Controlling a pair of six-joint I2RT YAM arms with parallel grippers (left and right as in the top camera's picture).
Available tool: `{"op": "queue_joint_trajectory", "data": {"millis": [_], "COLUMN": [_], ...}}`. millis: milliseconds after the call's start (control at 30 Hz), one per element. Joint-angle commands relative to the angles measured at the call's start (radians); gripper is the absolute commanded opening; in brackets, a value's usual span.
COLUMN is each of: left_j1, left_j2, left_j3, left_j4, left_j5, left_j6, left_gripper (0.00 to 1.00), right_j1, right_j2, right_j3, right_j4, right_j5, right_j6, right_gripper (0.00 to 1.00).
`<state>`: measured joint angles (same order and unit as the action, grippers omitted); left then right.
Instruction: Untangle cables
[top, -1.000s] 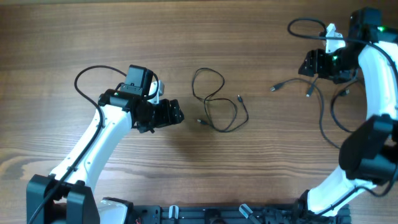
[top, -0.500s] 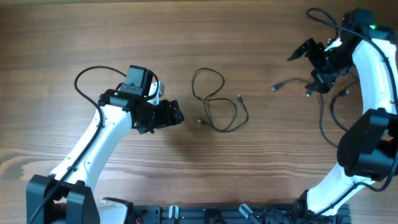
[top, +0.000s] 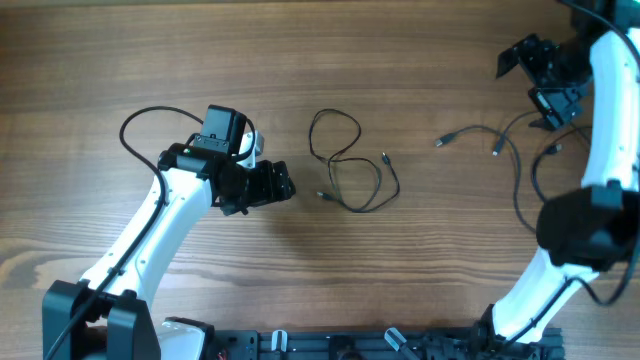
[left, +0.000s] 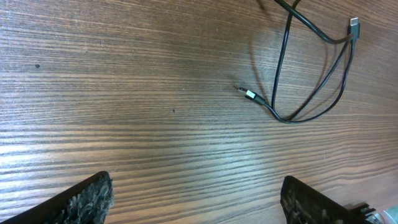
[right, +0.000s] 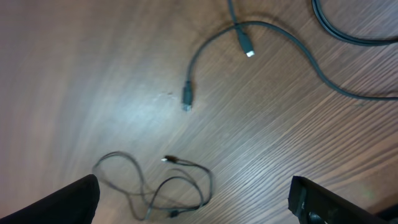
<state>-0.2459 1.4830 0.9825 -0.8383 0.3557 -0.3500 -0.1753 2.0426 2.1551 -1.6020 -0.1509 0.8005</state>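
Wood table (top: 150, 50); wrist views alone show left gripper (left: 198, 182), right gripper (right: 194, 183) jaws apart; cables (top: 360, 209) ungripped.

This looks like a robotics lab bench. A wood-grain counter (top: 300, 70) fills the frame, and two white robot arms (top: 160, 225) rise from a black mounting rail (top: 330, 345) along the bottom edge. Thin black cables (top: 350, 165) lie loose mid-frame.
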Motion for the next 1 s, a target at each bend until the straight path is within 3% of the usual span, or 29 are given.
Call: {"op": "queue_joint_trajectory", "data": {"millis": [0,333,800,967], "left_j1": [-0.001,-0.001,-0.001,-0.001], "left_j2": [0.003,0.003,0.003,0.003], "left_j3": [-0.002,-0.002,-0.002,-0.002], "left_j4": [-0.005,-0.012,-0.012,-0.011], "left_j5": [-0.009,-0.009,-0.009,-0.010], "left_j6": [-0.003,-0.003,-0.002,-0.002], "left_gripper": [0.89,0.88,0.88,0.88], "right_j1": [0.014,0.084,0.081,0.080], "right_j2": [0.130,0.237,0.437,0.456], "right_j3": [0.006,-0.004,-0.004,-0.004], "right_j4": [0.004,0.029,0.127,0.179], "right_j5": [0.033,0.096,0.097,0.154], "right_j6": [0.025,0.336,0.352,0.358], "right_gripper": [0.99,0.98,0.98,0.76]}}
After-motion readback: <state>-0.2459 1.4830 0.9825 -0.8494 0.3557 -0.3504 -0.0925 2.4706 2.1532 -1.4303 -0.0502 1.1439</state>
